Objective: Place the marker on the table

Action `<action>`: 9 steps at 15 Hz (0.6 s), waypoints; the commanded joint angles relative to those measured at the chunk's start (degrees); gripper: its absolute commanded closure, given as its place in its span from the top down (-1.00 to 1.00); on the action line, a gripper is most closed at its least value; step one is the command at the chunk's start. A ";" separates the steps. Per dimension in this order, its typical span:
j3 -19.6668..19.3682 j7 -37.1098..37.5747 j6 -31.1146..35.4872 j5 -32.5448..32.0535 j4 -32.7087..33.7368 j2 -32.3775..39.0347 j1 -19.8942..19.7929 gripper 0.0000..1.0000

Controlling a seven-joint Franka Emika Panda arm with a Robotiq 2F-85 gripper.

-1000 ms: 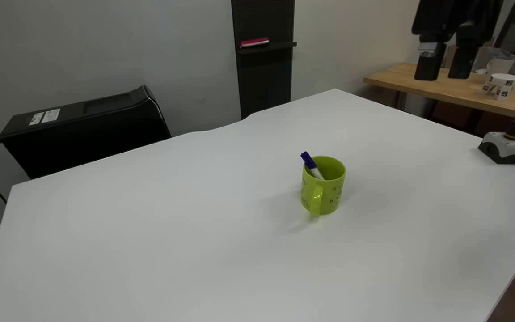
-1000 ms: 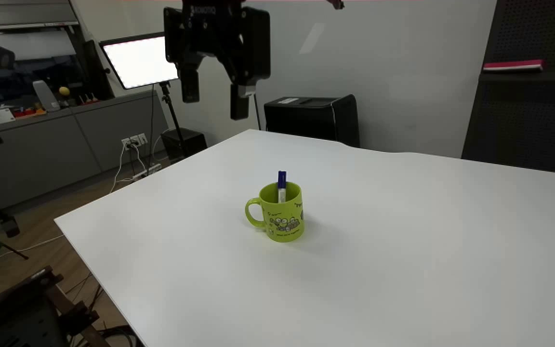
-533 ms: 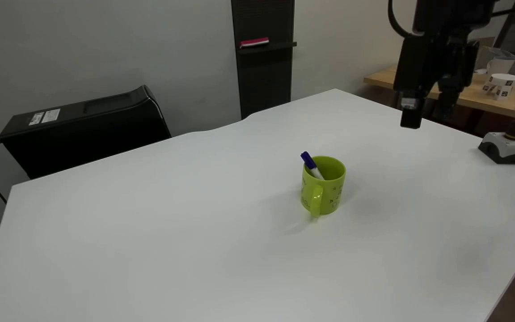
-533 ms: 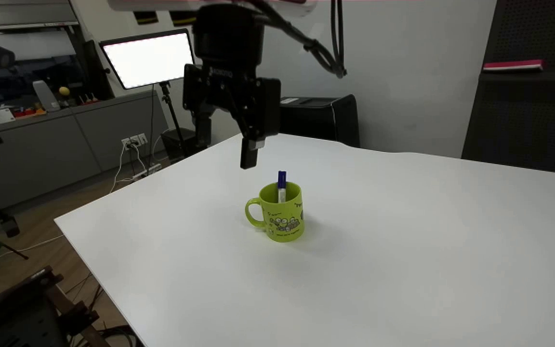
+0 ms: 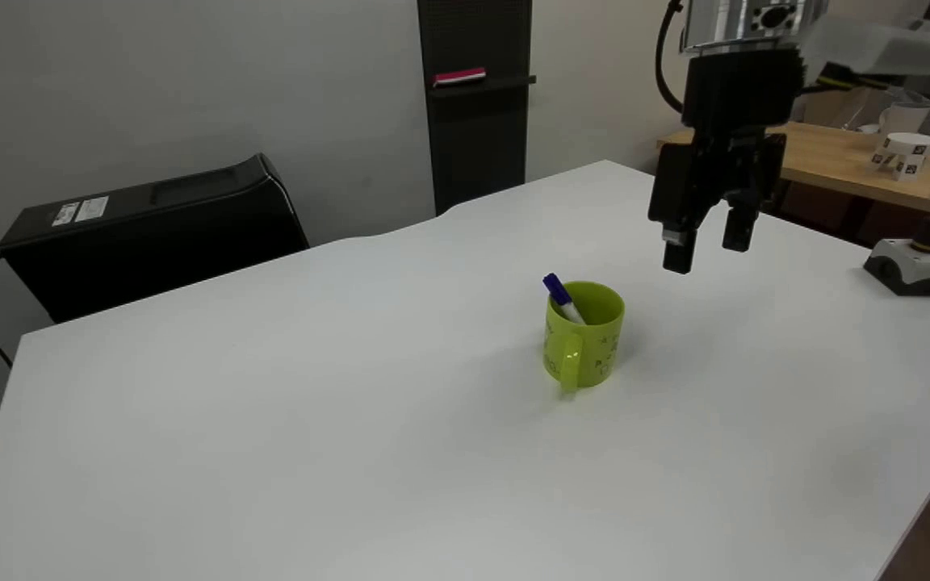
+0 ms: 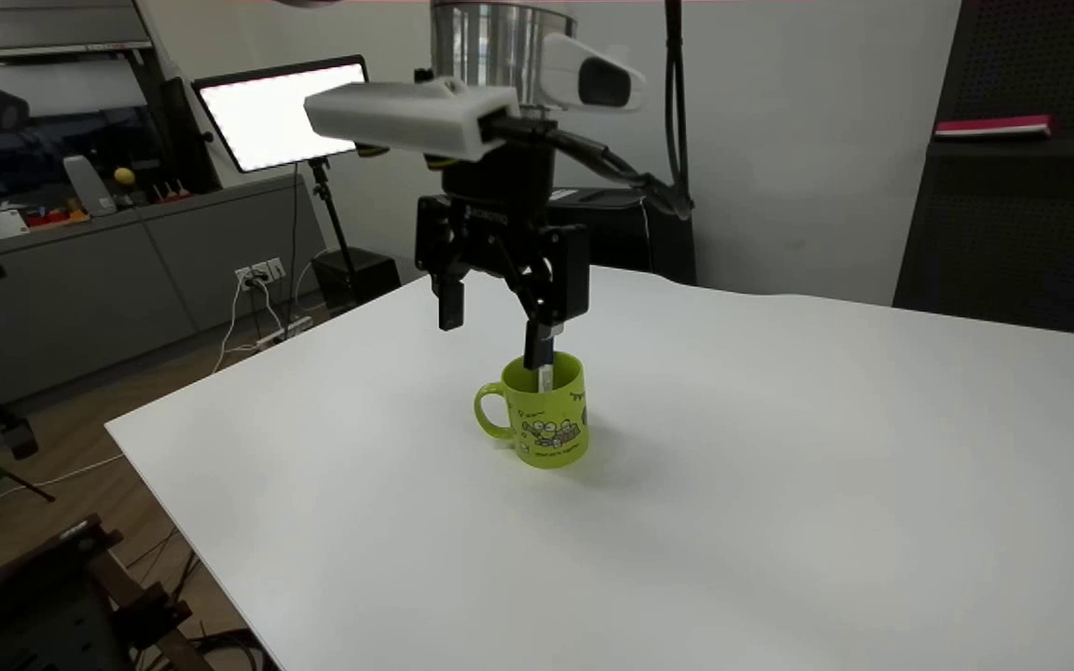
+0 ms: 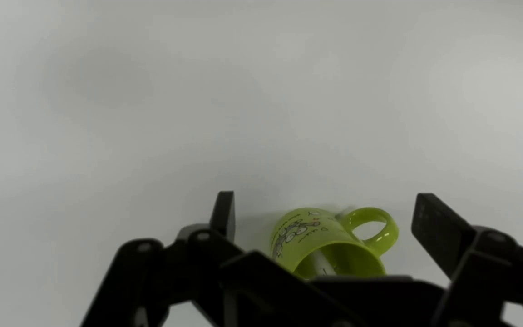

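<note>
The gripper (image 5: 708, 249) hangs with its fingers spread wide. Lower than the fingertips and near them stands a green mug (image 5: 599, 353), seen between the fingers in the wrist view. The marker (image 5: 562, 295) leans inside the mug, blue cap above the rim. Under the gripper spreads the white table (image 5: 271, 420); farther out sits a grey box (image 5: 913, 264).

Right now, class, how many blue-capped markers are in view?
1: the marker, leaning inside the lime-green mug on the table. Part of the mug's inside is hidden.
</note>
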 commanded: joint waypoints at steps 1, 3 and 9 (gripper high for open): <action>1.13 1.92 1.97 -1.05 4.14 3.98 -0.45 1.00; 1.50 2.20 2.88 -1.06 5.85 5.93 -0.36 1.00; 1.36 5.34 5.02 -3.21 13.07 13.36 -0.15 1.00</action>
